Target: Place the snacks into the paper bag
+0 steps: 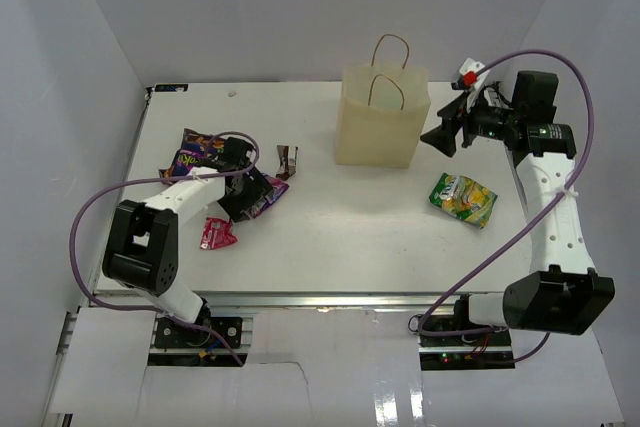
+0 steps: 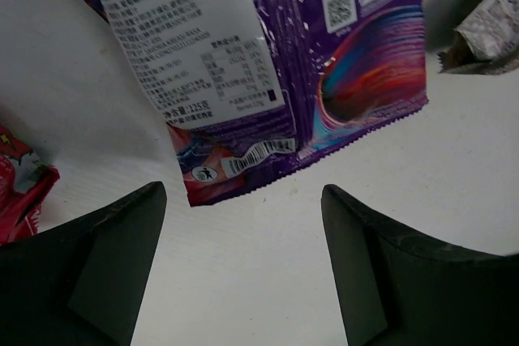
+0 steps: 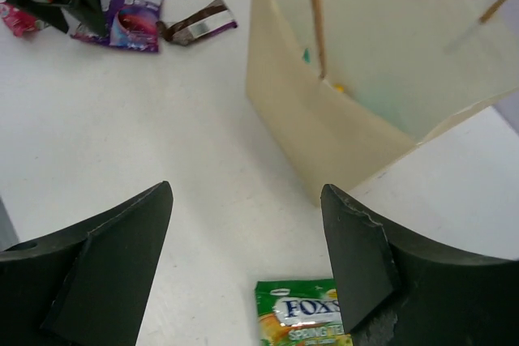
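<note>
The purple packet (image 2: 340, 62) is found flat on the bench (image 2: 268, 281) just ahead of the wide, empty left end effector (image 2: 243, 192), long axis running away from it, with the paper bag (image 1: 378, 132) well to its right.

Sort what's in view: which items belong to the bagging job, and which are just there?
Belongs to the job: paper bag; green-yellow packet; purple packets; pink packet; small brown packet.
Just there: purple arm cables; white table.

Paper bag (image 1: 378, 127) upright, open; green-yellow packet (image 1: 463, 198) flat right; purple packet (image 2: 349, 54) left.
</note>
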Motion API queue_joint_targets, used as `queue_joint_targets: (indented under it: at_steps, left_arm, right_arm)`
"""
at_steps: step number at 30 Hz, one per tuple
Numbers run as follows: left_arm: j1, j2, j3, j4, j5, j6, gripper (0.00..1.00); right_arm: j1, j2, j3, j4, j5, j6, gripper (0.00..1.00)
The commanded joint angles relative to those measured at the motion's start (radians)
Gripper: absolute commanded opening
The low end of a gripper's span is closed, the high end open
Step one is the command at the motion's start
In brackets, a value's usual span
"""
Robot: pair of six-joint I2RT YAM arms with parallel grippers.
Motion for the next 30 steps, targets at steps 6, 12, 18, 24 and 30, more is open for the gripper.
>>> queue_joint_targets:
  at_steps: [6,12,18,24,30]
  left_arm:
    - [0.091,0.021,-0.039,0.125,0.117,0.071,0.88]
    - [0.129,0.097,-0.067,0.251,0.182,0.145,0.86]
    - [0.148,0.104,-0.105,0.309,0.237,0.180,0.56]
    - [0.145,-0.005,-0.221,0.433,0.364,0.272,0.20]
    - [0.123,-0.221,-0.359,0.533,0.474,0.361,0.04]
  right_arm:
    - [-0.007,-0.109,-0.256,-0.051,-0.087,-0.059,0.80]
    - [-0.007,-0.135,-0.312,-0.050,-0.106,-0.054,0.80]
    - [-0.007,-0.148,-0.319,-0.141,-0.141,-0.161,0.80]
    - [0.057,-0.097,-0.289,-0.663,-0.334,-0.691,0.78]
    - [0.246,-0.167,-0.446,-0.538,-0.212,-0.535,0.75]
